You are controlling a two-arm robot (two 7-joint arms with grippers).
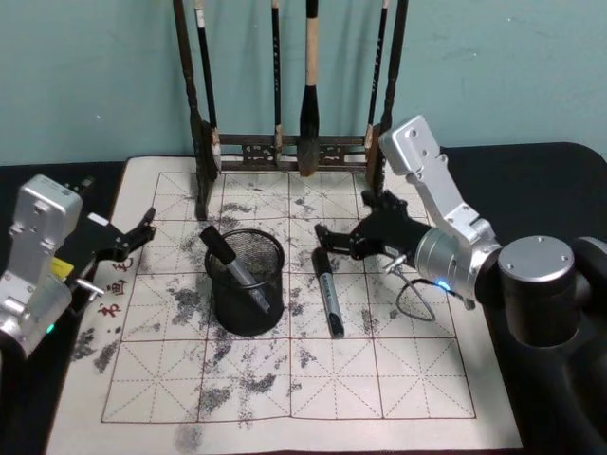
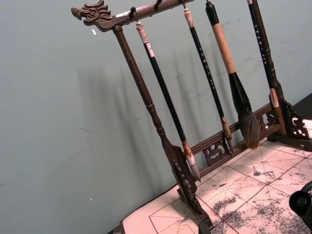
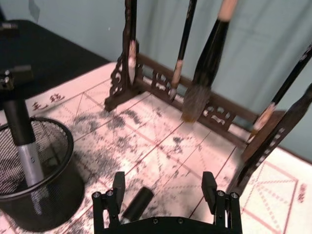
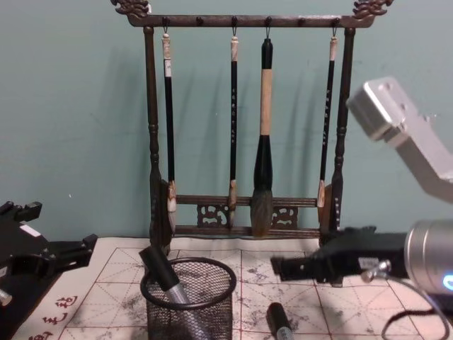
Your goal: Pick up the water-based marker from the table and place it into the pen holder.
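The right gripper (image 3: 163, 187) hovers over the marker (image 1: 328, 292) at the middle of the mat (image 1: 398, 379), jaws wide. The left gripper (image 1: 133, 237) sits at the mat's left edge, jaws apart.

In the chest view the lower edge cuts off the marker (image 4: 277, 320) lying on the mat (image 4: 340, 304) and the base of the pen holder (image 4: 209, 308). In the right wrist view just the marker's dark end shows between the wide-apart jaws of the right gripper (image 3: 163, 181); the gripper's body hides the rest. The mesh veils the lower part of the second marker (image 1: 232, 263) standing in the pen holder (print on either barrel is too small to read). The head view's upper edge crops the brush rack (image 1: 256, 149).
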